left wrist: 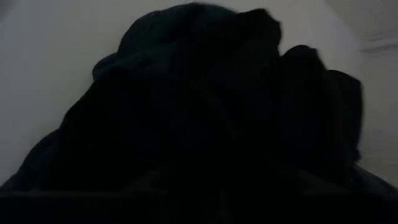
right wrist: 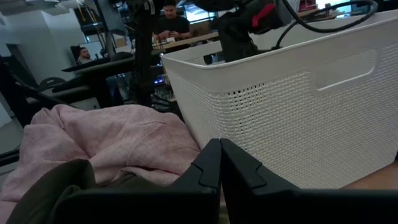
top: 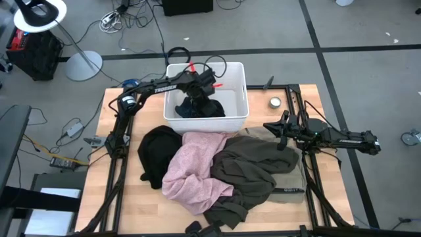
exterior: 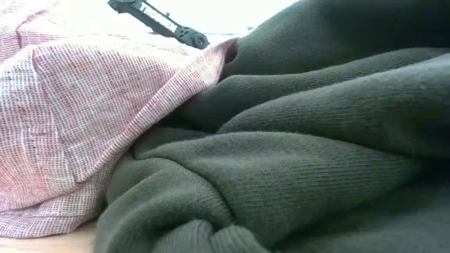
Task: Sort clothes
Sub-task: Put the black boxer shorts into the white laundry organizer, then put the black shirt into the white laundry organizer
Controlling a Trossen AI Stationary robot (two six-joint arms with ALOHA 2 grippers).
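My left hand (top: 195,100) hangs inside the white bin (top: 239,120), fingers apart, above the dark teal garment (top: 197,110). Black (top: 158,153), pink (top: 197,168) and olive (top: 256,168) garments remain on the counter (top: 115,197) beyond. My right hand (right wrist: 219,163) rests together.

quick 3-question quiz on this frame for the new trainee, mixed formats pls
1. True or false: the dark blue garment lies inside the white bin.
2. Which garment lies between the black garment and the olive garment? A) grey B) pink C) blue
3. Fill in: the left gripper is over the ___, while the right gripper waits shut by the table's right side.

Key: 1 true; 2 B, the pink garment; 3 bin.
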